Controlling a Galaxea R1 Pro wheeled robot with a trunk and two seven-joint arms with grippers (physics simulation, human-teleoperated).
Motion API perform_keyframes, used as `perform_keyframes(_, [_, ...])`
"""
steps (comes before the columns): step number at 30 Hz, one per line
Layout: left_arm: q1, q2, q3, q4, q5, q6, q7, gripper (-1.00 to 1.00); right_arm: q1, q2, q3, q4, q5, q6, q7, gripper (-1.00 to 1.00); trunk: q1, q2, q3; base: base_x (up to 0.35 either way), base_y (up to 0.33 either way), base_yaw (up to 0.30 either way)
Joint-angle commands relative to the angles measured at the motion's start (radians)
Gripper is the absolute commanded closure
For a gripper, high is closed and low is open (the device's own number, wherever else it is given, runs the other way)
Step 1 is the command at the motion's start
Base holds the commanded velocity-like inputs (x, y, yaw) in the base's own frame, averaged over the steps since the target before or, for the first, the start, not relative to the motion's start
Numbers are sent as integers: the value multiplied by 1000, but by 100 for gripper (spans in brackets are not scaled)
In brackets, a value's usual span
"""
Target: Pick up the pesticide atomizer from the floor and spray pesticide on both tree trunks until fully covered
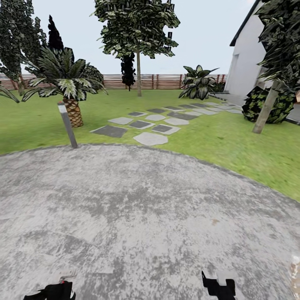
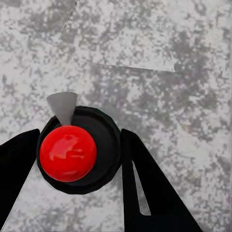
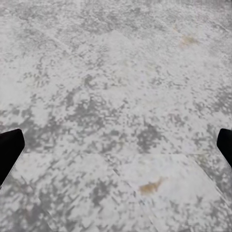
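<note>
Red-topped pesticide atomizer (image 2: 77,150) between the left gripper's (image 2: 79,154) jaws, over concrete floor (image 2: 183,96)

Rough, speckled grey concrete floor (image 3: 116,96) spreads under the right gripper (image 3: 116,147), mottled with darker and paler patches. Faint straight seams cross it at angles. A small orange-brown stain (image 3: 152,185) lies on a paler patch near the gripper, and a fainter one (image 3: 188,41) sits farther off. The two black fingers (image 3: 9,150) show at opposite edges, set wide apart with bare floor between them.
</note>
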Motion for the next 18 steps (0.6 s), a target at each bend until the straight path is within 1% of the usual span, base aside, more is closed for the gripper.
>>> perform_keyframes(1, [0,-1,9,-2,-8,6,-7,100,-1,0,1,1,1,-3,-3,-100,0,0,-1,338,0,0])
perform_keyframes(5, [0,-1,9,-2,-8,6,-7,100,0,0,1,4,1,-2,-3,-100,0,0,-1,338,0,0])
perform_keyframes(8, [0,-1,9,-2,-8,6,-7,100,0,2,1,58,-1,-2,-1,-100,0,0,-1,338,0,0])
perform_keyframes(9, [0,-1,9,-2,-8,6,-7,100,0,8,2,76,-2,-2,-1,-100,0,0,-1,338,0,0])
perform_keyframes(10, [0,-1,9,-2,-8,6,-7,100,-1,26,1,93,-2,-3,-2,-100,0,0,-1,338,0,0])
perform_keyframes(12, [0,-1,9,-2,-8,6,-7,100,-1,41,0,104,-1,-10,-4,-100,0,0,-1,338,0,0])
perform_keyframes(14, [0,-1,9,-2,-8,6,-7,100,-1,47,-1,110,-1,-40,-5,-100,0,0,-1,338,0,0])
perform_keyframes(17, [0,-1,9,-2,-8,6,-7,100,0,50,-1,114,-1,-114,-5,-100,0,0,-1,338,0,0])
perform_keyframes(18, [0,-1,9,-2,-8,6,-7,100,0,50,-1,114,-1,-121,-5,-100,0,0,-1,338,0,0])
